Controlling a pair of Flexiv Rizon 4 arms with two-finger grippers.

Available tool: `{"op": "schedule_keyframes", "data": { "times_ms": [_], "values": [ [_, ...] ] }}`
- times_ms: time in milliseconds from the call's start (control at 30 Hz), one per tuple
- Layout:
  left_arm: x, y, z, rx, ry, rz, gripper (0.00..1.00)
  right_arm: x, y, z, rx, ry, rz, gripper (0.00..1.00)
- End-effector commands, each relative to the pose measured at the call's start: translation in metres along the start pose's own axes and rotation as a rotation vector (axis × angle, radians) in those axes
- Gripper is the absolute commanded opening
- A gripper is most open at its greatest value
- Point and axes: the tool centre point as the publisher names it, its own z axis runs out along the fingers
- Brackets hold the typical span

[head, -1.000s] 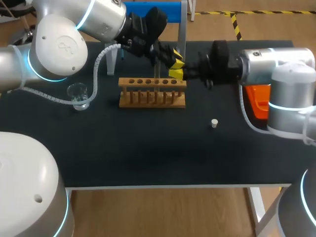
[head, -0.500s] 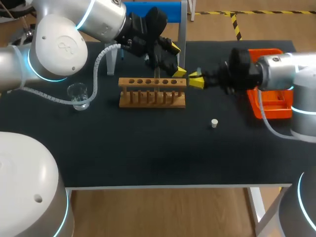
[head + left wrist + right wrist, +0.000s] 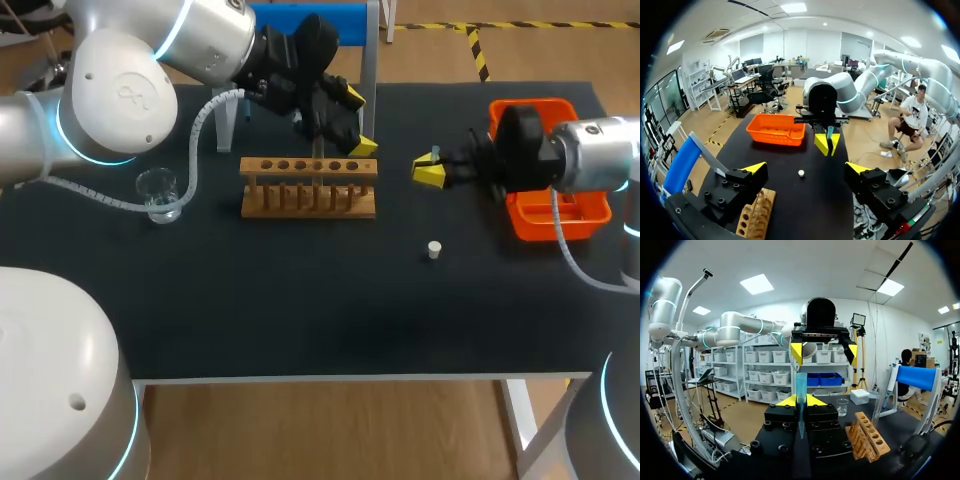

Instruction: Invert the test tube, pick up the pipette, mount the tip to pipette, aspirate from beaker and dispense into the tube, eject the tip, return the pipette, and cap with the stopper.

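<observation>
In the head view my right gripper (image 3: 429, 172) hovers to the right of the wooden rack (image 3: 308, 186), shut on a bluish test tube (image 3: 436, 155). From its own wrist the tube (image 3: 801, 392) stands upright between the closed yellow tips (image 3: 801, 401). My left gripper (image 3: 357, 120) hangs open over the rack's right end with nothing in it. Its wrist view has wide-apart tips (image 3: 806, 168) facing the right gripper (image 3: 826, 144) and tube (image 3: 829, 132). A small glass beaker (image 3: 158, 193) stands left of the rack. The white stopper (image 3: 433, 249) lies on the black table (image 3: 300, 300).
An orange tray (image 3: 575, 205) sits at the table's right side, behind my right wrist. The rack (image 3: 867, 434) has a row of several holes, and the beaker (image 3: 842, 405) is to the left of it. Open tabletop lies in front of the rack.
My left gripper opened and let go of the tube. My right gripper drew back to the right with the tube in it, away from the rack's end.
</observation>
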Motion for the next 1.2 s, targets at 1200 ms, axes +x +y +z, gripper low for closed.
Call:
{"op": "schedule_keyframes", "data": {
  "times_ms": [1200],
  "values": [
    [0.0, -0.001, -0.001, -0.005, 0.002, -0.002, 1.0, 0.066, -0.027, -0.097, 0.005, 0.006, 0.005, 0.0]
  ]
}}
